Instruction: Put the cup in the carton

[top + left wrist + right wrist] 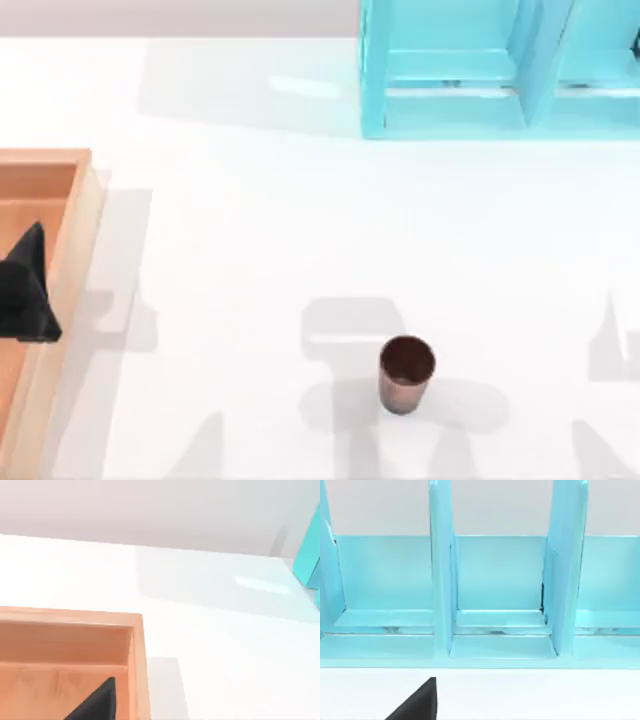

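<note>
The cup (407,373), a small copper-brown tumbler with a dark inside, stands upright and alone on the white table, near the front and a little right of the middle. The carton (78,225), with an orange-brown floor and tan walls, lies at the table's left edge. My left gripper (25,290) hangs over the carton's floor, far to the left of the cup; a dark tip of it shows in the left wrist view above the carton (138,665). A dark tip of my right gripper (415,706) shows in the right wrist view, facing the shelf.
A cyan-blue framed shelf (480,70) stands at the back right, its upright dividers (441,580) close before the right wrist camera. White tabletop stretches between the carton and the cup.
</note>
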### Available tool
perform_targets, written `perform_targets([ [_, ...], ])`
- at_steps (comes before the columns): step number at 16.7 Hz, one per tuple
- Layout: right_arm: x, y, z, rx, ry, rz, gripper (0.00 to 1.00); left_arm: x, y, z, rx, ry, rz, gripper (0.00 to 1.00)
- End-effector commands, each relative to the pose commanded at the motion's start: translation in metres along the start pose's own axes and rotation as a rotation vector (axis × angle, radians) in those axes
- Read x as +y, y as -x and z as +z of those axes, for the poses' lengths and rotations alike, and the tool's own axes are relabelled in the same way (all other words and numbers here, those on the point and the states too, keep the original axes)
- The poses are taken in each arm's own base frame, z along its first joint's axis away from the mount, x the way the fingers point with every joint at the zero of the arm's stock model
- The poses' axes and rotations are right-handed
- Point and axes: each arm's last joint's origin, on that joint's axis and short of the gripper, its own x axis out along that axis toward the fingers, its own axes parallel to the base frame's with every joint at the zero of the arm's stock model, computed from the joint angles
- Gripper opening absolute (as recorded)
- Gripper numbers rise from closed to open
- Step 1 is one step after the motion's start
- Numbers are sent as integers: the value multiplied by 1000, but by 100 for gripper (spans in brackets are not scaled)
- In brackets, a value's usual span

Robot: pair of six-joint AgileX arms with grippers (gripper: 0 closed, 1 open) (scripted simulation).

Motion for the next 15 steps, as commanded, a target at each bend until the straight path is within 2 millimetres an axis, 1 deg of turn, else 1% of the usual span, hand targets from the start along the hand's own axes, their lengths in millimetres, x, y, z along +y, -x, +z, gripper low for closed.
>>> perform_targets([
  [3, 0, 0, 0, 0, 0, 0, 100, -21, -13, 41, 190, 73, -68, 100],
  [5, 0, 0, 0, 0, 0, 0, 100, -41, -30, 68, 336, 114, -101, 100],
  [7, 0, 0, 0, 0, 0, 0, 100, -68, -52, 91, 491, 145, -120, 100],
  [9, 0, 0, 0, 0, 0, 0, 100, -100, -77, 107, 647, 161, -121, 100],
  [11, 0, 0, 0, 0, 0, 0, 100, -137, -103, 113, 798, 162, -103, 100],
  [12, 0, 0, 0, 0, 0, 0, 100, -157, -115, 112, 868, 157, -88, 100],
  [13, 0, 0, 0, 0, 0, 0, 100, -178, -126, 109, 935, 149, -68, 100],
  [15, 0, 0, 0, 0, 0, 0, 100, -218, -144, 97, 1054, 123, -21, 100],
])
